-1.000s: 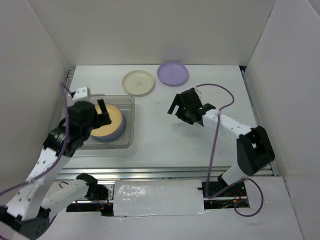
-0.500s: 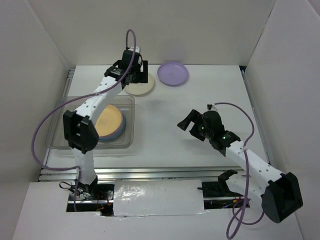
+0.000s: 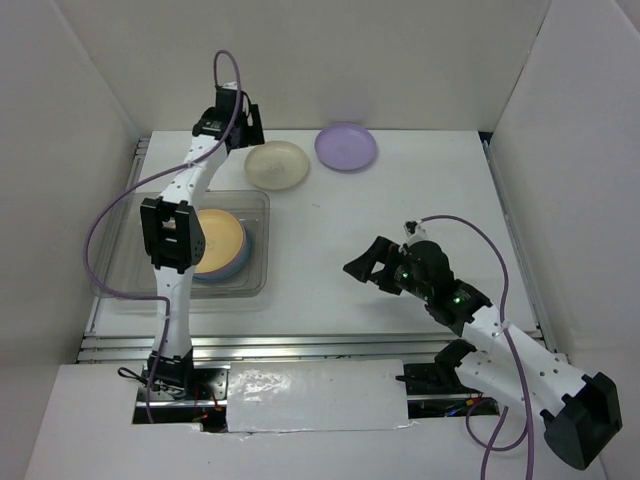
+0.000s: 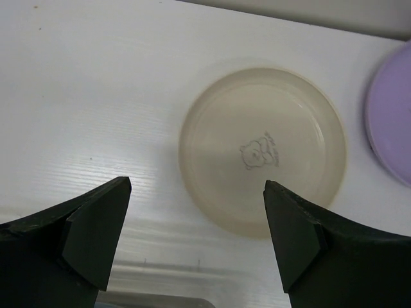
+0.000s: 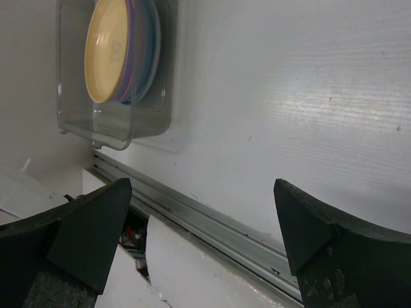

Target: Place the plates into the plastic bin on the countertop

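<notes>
Finds left claw [image 4: 196, 186] spread fully wide and empty, hanging above the countertop [image 4: 83, 96]. Places cream plate [image 4: 262, 151] directly below and just ahead of its fingertips, untouched, flat on the surface, and lilac plate [image 4: 392, 122] off to the right in that claw's own view, apart from the cream one. Finds right claw [image 5: 202, 185] likewise fully open, gripping nothing, well apart from every plate. Locates bin [image 5: 115, 125] ahead and to the left of the right claw, holding a stack topped by orange plate [image 5: 110, 48], with purplish and blue rims showing beneath.
</notes>
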Robot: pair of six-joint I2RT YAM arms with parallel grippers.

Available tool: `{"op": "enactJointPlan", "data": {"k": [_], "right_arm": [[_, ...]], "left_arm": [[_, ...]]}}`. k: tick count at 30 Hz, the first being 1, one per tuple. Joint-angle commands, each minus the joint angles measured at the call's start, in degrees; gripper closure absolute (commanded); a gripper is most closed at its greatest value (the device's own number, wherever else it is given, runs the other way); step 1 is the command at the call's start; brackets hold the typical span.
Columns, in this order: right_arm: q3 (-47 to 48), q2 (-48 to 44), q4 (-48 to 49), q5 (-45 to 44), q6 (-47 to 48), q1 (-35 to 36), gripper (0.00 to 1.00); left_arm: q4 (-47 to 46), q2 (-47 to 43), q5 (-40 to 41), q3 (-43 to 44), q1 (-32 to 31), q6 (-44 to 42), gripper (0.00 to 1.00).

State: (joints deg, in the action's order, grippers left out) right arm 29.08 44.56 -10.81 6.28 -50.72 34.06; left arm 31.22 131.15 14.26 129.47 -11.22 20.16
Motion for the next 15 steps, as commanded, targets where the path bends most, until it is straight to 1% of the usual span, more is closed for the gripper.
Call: {"op": "enactJointPlan", "data": {"k": [1, 4, 12, 15], "right_arm": [[-1.22, -1.05, 0.52, -0.22, 0.80, 1.53, 0.00], [-2.79, -1.75, 2.10, -0.66, 0.09, 2.50, 0.00], [-2.98, 0.71, 3.51, -1.45, -1.22, 4.60, 0.00], [-2.80, 0.44, 3.34, -2.15, -1.49, 5.31, 0.00]], "left_arm": [[-1.08, 5.49, -2.48, 4.10, 2.87, 3.56, 0.02], [-1.42, 7.71, -5.82, 4.57, 4.37, 3.74, 0.02], [-3.09, 12.19, -6.79, 6.41, 5.33, 2.95, 0.01], [-3.62, 13.34, -7.49, 6.50, 5.33, 2.69, 0.03]]}}
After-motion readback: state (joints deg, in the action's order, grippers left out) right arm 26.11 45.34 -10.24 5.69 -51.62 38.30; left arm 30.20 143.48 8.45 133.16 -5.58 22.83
